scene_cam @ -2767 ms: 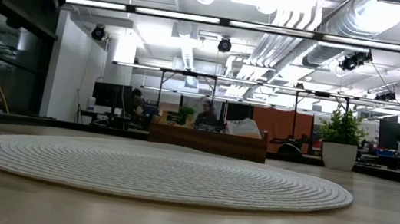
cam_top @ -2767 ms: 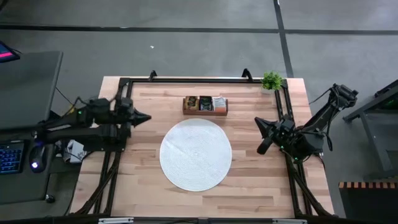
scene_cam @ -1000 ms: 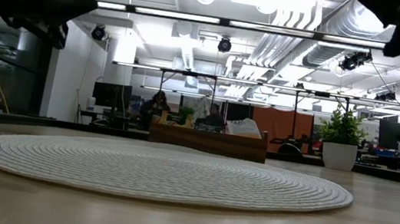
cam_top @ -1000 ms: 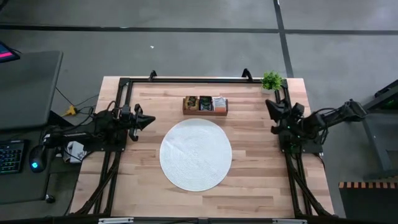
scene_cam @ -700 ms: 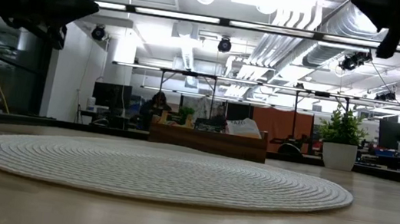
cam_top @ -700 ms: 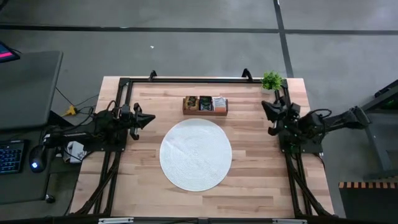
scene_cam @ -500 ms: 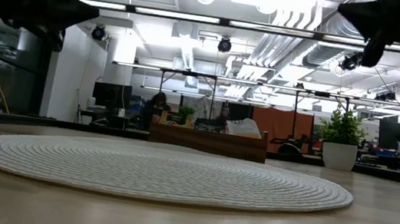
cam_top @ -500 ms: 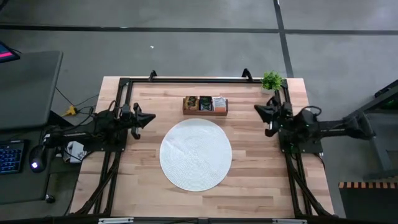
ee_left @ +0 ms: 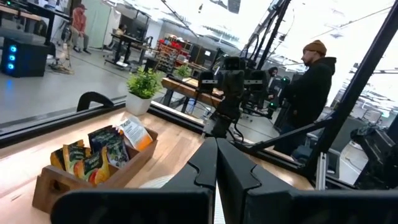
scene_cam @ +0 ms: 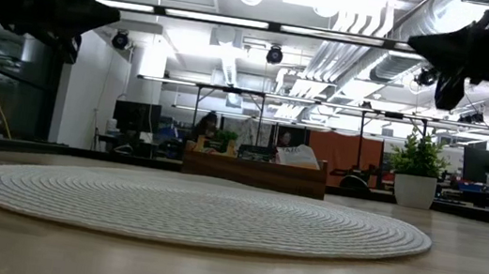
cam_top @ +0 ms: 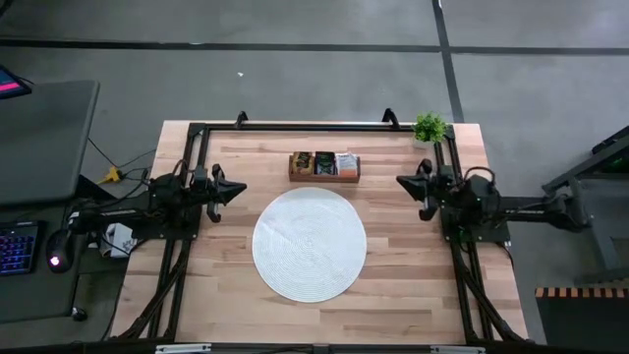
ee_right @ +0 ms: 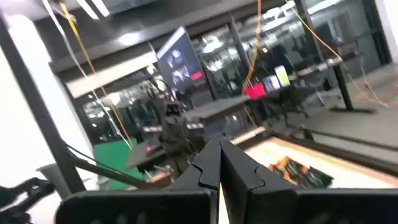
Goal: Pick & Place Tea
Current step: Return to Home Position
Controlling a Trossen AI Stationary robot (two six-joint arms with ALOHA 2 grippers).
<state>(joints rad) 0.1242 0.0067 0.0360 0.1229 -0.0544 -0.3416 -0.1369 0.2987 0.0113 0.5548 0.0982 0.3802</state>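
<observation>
High view: the tea sachets [cam_top: 323,162] all sit in the wooden tray [cam_top: 292,168]. The tray lies near the far edge of the table [cam_top: 226,285], with its long axis running left to right, parallel to that edge. Its three compartments are filled in a row. The orange sachets [cam_top: 301,162] are in the left one and the black sachets [cam_top: 322,165] in the middle. The white sachets [cam_top: 346,162] are in the right one, the end nearer the potted plant [cam_top: 429,127].

In the left wrist view the sachets stand on edge and lean. Their tops rise above the tray's wall, and the white ones tilt toward the plant end. The round white mat [cam_top: 310,244] lies on the near side of the tray, close to it but apart.

The left gripper [cam_top: 240,186] hangs over the table's left side and points inward toward the middle. The right gripper [cam_top: 400,182] mirrors it from the right side. Both are well apart from the tray and the mat. Each wrist view shows that arm's own two fingers pressed together with nothing between them.

A person [ee_left: 314,87] in a dark jacket stands in the room beyond the table.
</observation>
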